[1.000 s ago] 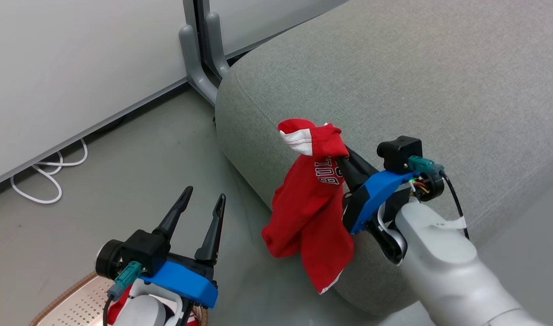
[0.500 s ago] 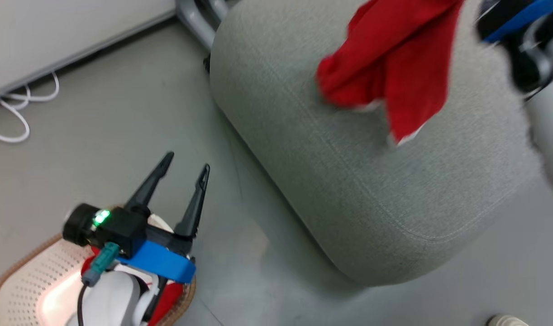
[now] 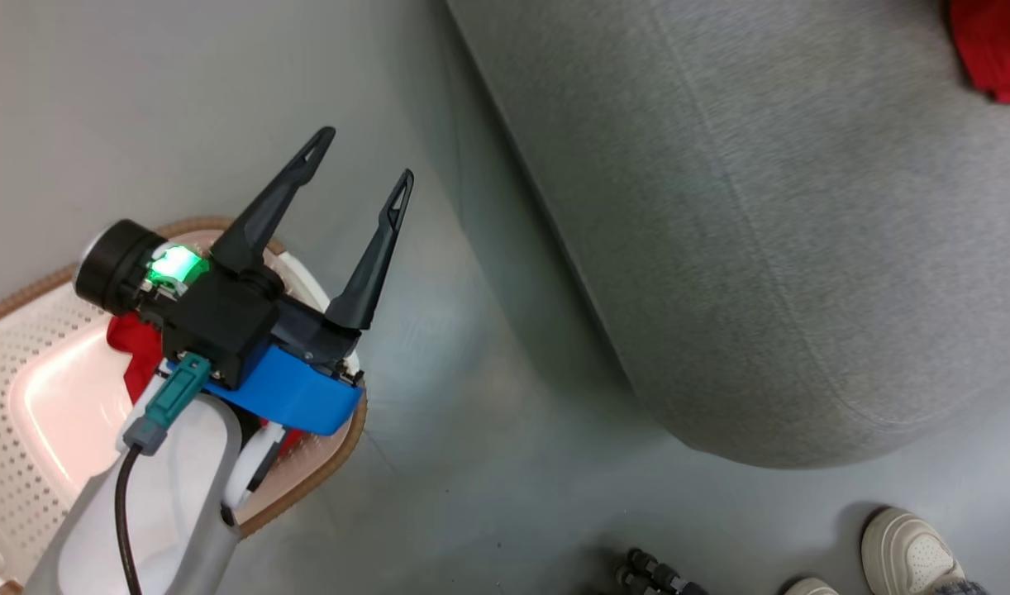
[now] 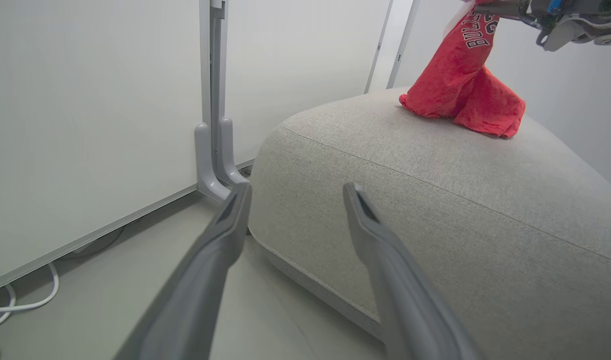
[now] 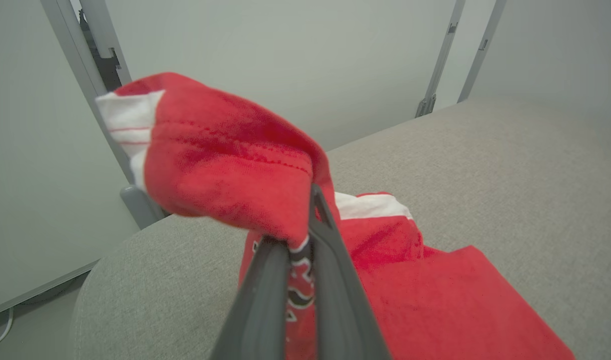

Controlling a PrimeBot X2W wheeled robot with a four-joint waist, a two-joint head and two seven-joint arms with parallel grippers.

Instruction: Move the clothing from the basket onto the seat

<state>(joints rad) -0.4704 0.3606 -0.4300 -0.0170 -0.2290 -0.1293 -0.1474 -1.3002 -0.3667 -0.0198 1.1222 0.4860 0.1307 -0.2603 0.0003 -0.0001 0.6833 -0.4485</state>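
Observation:
My right gripper (image 5: 295, 225) is shut on a red garment (image 5: 225, 170) of the clothing, with white stripes and black lettering. In the left wrist view that garment (image 4: 465, 85) hangs from the right gripper (image 4: 500, 7), and its lower folds rest on top of the grey seat (image 4: 435, 175). One corner of it (image 3: 993, 49) shows at the head view's top right, on the seat (image 3: 720, 248). My left gripper (image 3: 366, 157) stands open and holds nothing, its fingers over the floor just past the basket's rim. More red clothing (image 3: 129, 343) lies in the basket, mostly hidden by my left wrist.
A white partition with grey feet (image 4: 213, 160) stands behind the seat's left end, and a white cable (image 4: 15, 305) lies on the floor beside it. A person's pale shoes (image 3: 910, 549) and a black stand foot (image 3: 654, 570) are on the grey floor right of the basket.
The head camera has swung down and left. My right gripper has carried the red garment from beside the seat's edge to over its top. The left gripper has stayed open, its fingers past the basket's rim.

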